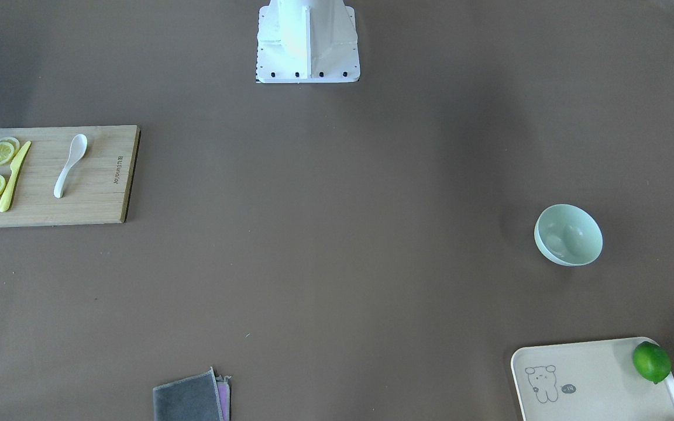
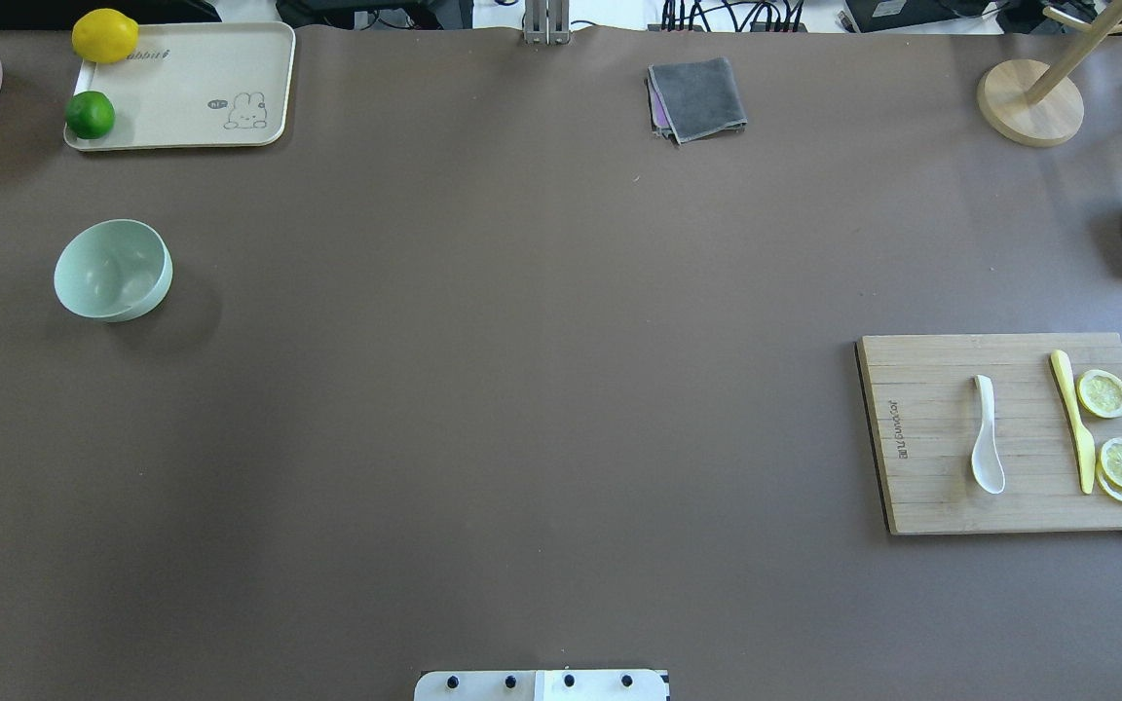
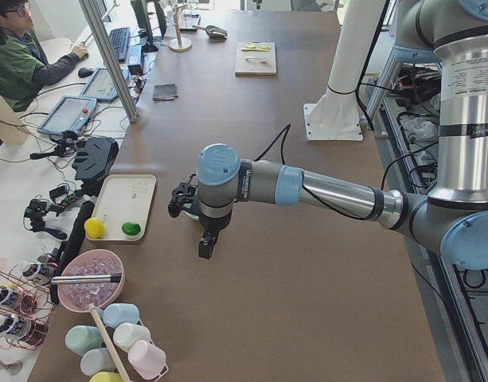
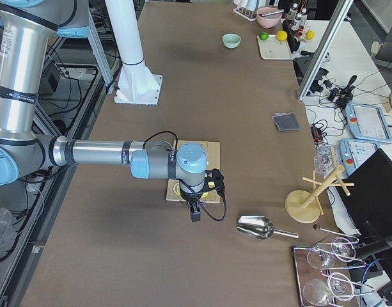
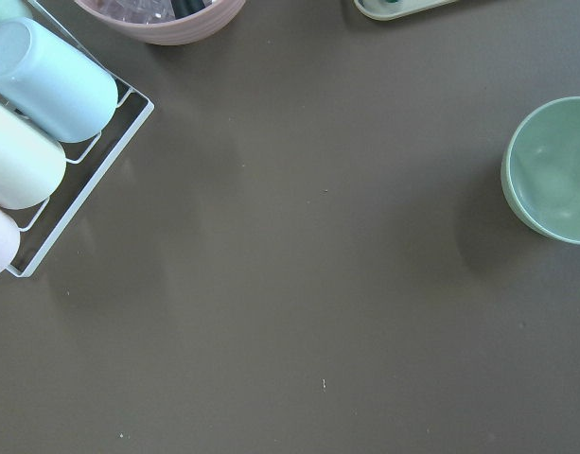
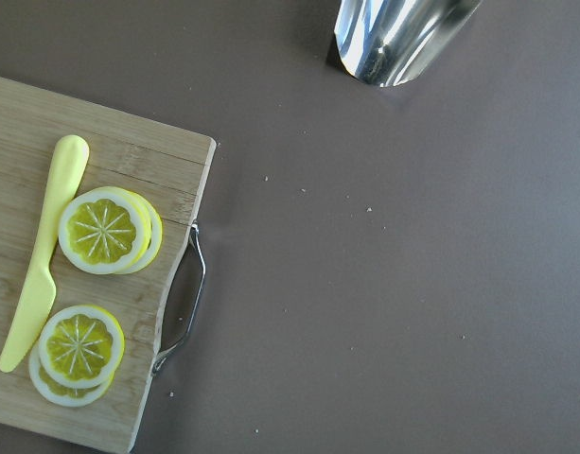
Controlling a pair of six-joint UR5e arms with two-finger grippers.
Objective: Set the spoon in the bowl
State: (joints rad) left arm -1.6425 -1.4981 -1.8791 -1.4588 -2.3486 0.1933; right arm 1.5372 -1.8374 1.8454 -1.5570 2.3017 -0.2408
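I cannot tell either grip's opening. The right gripper (image 4: 196, 216) hangs by the cutting board's (image 2: 921, 487) handle end; the left gripper (image 3: 205, 248) is well apart. The spoon (image 2: 987, 435) lies on the board, and the bowl (image 2: 113, 270), far off, is empty. I judge nothing done.

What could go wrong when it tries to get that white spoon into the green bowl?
The spoon lies flat on the cutting board, so the right tool might fail to pinch it or knock the yellow knife nearby. The bowl sits across the table, so the spoon could slip during the long carry.
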